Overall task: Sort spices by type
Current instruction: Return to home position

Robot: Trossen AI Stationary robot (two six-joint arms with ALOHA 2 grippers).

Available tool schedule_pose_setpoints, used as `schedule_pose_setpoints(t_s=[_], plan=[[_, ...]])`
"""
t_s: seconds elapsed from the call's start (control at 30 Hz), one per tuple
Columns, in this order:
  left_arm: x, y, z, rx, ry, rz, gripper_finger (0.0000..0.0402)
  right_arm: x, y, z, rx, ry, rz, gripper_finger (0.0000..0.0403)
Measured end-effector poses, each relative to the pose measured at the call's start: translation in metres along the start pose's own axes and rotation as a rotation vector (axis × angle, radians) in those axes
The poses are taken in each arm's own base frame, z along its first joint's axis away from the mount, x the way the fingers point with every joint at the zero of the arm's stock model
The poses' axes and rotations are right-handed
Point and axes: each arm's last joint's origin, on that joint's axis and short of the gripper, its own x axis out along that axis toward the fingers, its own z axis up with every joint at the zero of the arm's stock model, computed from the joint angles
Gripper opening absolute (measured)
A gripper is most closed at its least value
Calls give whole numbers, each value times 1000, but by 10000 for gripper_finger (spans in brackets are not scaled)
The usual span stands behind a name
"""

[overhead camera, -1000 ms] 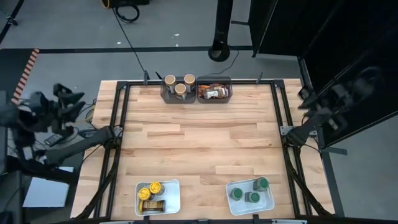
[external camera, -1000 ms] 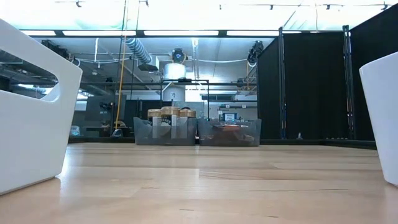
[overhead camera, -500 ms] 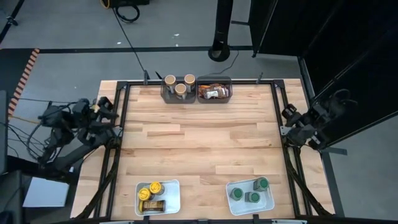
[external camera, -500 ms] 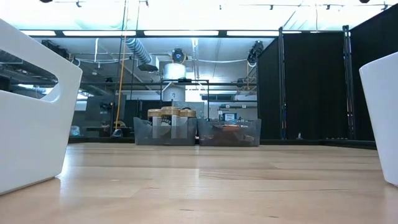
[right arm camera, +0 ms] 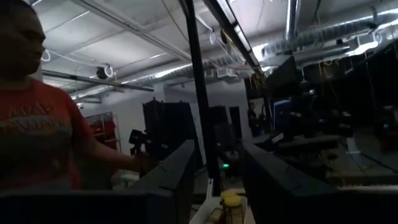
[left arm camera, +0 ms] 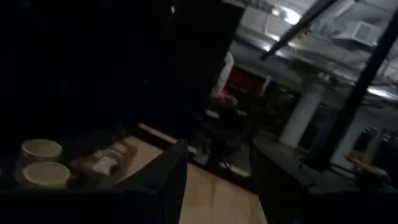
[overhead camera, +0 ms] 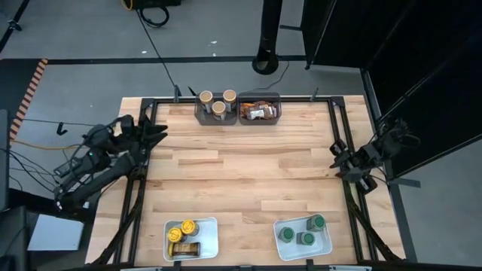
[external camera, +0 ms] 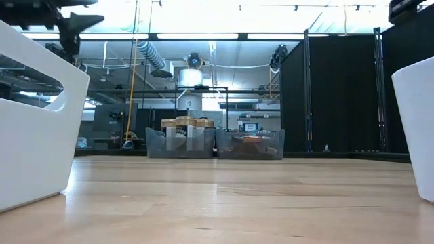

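Three tan-lidded jars (overhead camera: 217, 105) stand in a grey bin (overhead camera: 202, 114) at the far edge, and brown and orange packets (overhead camera: 260, 112) lie in the grey bin beside it. Yellow-lidded jars (overhead camera: 184, 228) lie in the near-left white tray (overhead camera: 212, 239). Green-lidded jars (overhead camera: 304, 231) stand in the near-right white tray (overhead camera: 325, 242). My left gripper (overhead camera: 156, 129) hangs open and empty over the table's left edge. My right gripper (overhead camera: 336, 155) hangs open and empty over the right edge. The left wrist view shows the tan lids (left arm camera: 41, 150) ahead of the fingers.
A black metal frame (overhead camera: 147, 150) runs along the table's edges. Bare wood (overhead camera: 241, 169) lies between the far bins and the near trays. A person in an orange shirt (right arm camera: 37, 143) shows beyond the table in the right wrist view.
Both arms have swung in from outside the table. My left gripper has gone toward the table's right edge and now stands over the left edge. My right gripper has gone toward the table's left and near edges and now stands over the right edge. The spices have not moved.
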Motion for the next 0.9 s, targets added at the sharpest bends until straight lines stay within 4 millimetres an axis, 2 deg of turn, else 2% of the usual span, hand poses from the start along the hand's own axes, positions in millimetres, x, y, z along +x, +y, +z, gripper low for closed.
schedule_pose_setpoints(t_s=[0.13,0.33,0.5,0.6,0.77,0.9], plan=[[8,11,-14,9,-57,28,173,0,0,-10,21,26,0,132],[19,24,-46,12,-51,54,173,0,1,-10,11,23,46,132],[24,25,-65,78,-71,119,173,0,2,-11,-17,32,95,132],[27,23,-77,95,-44,142,173,-1,2,-19,-63,108,90,132],[29,18,-97,85,5,108,173,-2,-5,-25,-180,174,-105,132],[28,11,-99,97,19,70,173,-3,-12,-32,-285,208,-274,132]])
